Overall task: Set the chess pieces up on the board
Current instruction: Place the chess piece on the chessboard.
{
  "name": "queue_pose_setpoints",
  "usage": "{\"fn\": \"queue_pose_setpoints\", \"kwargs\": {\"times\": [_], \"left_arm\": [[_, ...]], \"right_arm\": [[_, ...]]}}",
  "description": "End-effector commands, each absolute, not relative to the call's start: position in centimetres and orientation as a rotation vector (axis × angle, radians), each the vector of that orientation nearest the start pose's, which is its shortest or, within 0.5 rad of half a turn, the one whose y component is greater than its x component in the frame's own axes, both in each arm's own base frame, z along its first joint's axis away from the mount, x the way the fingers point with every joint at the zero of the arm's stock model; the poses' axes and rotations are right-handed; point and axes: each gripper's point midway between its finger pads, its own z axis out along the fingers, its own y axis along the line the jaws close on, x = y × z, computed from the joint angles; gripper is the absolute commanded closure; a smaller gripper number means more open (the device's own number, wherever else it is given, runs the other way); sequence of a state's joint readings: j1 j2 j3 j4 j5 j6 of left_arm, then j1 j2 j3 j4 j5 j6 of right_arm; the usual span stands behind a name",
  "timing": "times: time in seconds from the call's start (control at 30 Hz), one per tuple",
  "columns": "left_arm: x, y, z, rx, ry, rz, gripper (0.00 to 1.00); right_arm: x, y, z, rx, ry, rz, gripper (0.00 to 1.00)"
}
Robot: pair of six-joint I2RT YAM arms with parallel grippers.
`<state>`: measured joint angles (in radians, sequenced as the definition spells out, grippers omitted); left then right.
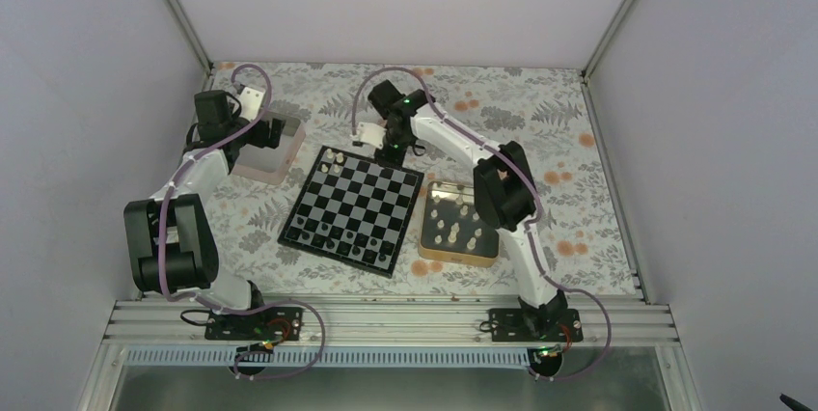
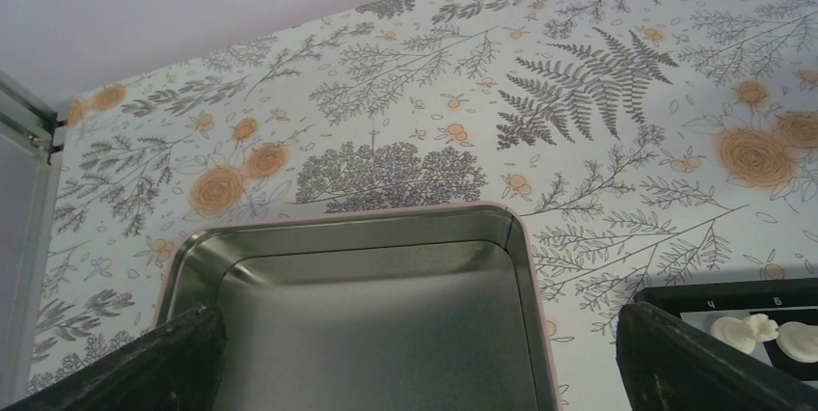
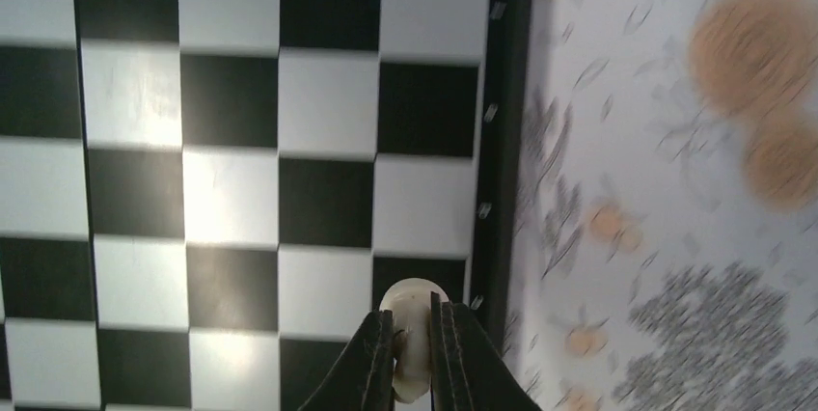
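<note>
Chess pieces (image 1: 453,228), tiny cream chessmen with rounded heads and a smooth moulded look, are split between two places. A loose scatter stands inside the shallow square gold tin (image 1: 425,237), and a few more stand at the far left corner of the board (image 1: 352,204). This is a flat square chessboard of glossy black and pale grey squares inside a black border, and it lies at a slant on the matte floral-print tablecloth (image 1: 540,102), with the gold tin just beside its right edge.

The right gripper (image 3: 413,319) has its two slim black fingers drawn narrow and pinched on one cream chess piece (image 3: 410,334), whose round top shows between them. It hangs above a square in the board's outermost row, right by the black border (the pale squares (image 3: 135,102) glare under the light). In the top view this gripper (image 1: 389,149) sits over the board's far edge.

A pinkish silver square tin (image 2: 367,218) with rounded corners, a rolled rim and a dull brushed floor lies just off the board's far left corner, apart from it. The left gripper (image 2: 417,319) hovers above this tin with its dark, rough-surfaced fingers (image 2: 145,363) spread wide and nothing between them. Beyond the right finger the board's corner (image 2: 733,297) and two or three cream pieces show.
</note>
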<state>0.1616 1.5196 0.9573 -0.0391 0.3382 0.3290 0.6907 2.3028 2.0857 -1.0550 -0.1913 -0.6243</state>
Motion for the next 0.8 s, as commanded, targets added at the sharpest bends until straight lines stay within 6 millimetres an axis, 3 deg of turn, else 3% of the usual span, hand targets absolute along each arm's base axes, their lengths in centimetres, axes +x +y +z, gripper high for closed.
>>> {"fn": "queue_pose_setpoints", "kwargs": {"times": [0.0, 0.2, 0.53, 0.77], "left_arm": [[44.9, 1.2, 17.0, 0.39, 2.076, -0.11, 0.0], [44.8, 1.1, 16.5, 0.392, 2.089, -0.119, 0.0], [44.8, 1.2, 16.5, 0.393, 2.092, -0.115, 0.0], [44.9, 1.1, 16.3, 0.396, 2.098, -0.126, 0.0]], "right_arm": [[36.7, 32.9, 8.8, -1.76, 2.265, 0.237, 0.96], [36.5, 31.4, 7.7, -1.745, 2.312, 0.23, 0.96], [37.4, 30.9, 6.4, -1.739, 2.339, 0.19, 0.96], [37.0, 30.6, 5.8, -1.757, 2.351, 0.195, 0.96]]}}
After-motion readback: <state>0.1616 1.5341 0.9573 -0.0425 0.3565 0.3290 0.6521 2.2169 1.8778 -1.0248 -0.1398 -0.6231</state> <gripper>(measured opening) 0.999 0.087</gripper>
